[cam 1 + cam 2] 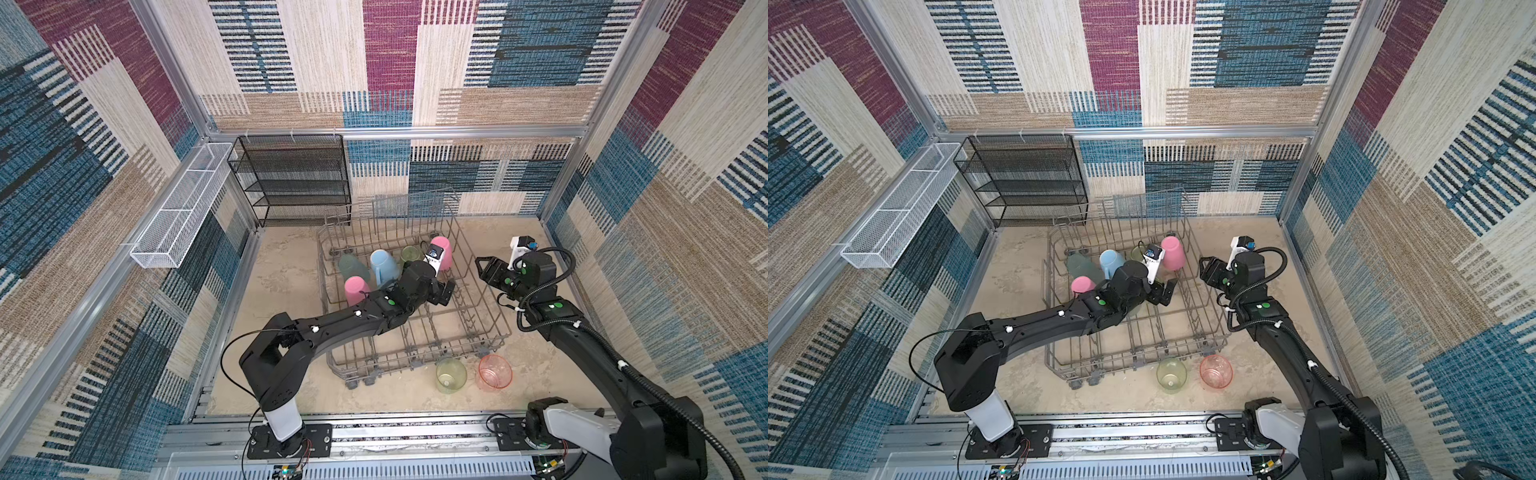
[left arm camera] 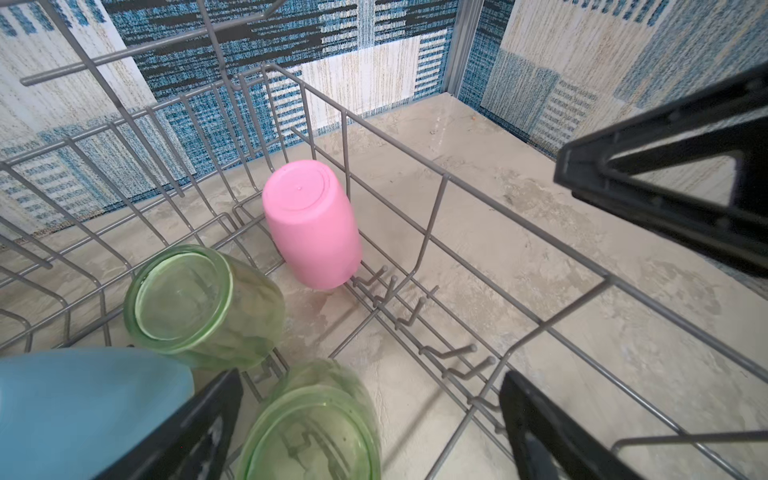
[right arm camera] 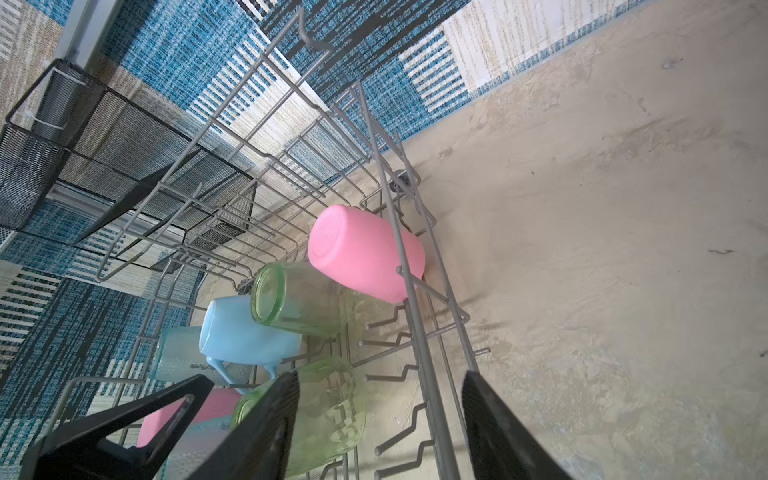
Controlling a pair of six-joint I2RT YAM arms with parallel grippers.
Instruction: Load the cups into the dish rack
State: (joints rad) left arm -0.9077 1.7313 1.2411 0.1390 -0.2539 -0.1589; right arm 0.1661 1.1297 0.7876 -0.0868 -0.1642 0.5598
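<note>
The grey wire dish rack [image 1: 415, 361] holds upside-down cups: two pink ones [image 1: 441, 251] [image 1: 356, 289], a teal one [image 1: 353, 266], a light-blue mug [image 1: 384, 266] and a green one [image 1: 410, 253]. My left gripper [image 1: 445, 293] is inside the rack, open. In the left wrist view another green cup [image 2: 311, 419] stands between its spread fingers [image 2: 187, 428], free of both. My right gripper [image 1: 481, 270] hangs open over the rack's right rim [image 3: 419, 332], which runs between its fingers [image 3: 503, 432]. A yellow-green cup [image 1: 451, 375] and a pink-orange cup [image 1: 494, 371] lie on the table before the rack.
A black mesh shelf unit [image 1: 295, 178] stands against the back wall behind the rack. A long white mesh basket [image 1: 183, 208] hangs on the left wall. Bare table [image 1: 282, 299] lies left of the rack and bare table [image 1: 536, 365] lies right of it.
</note>
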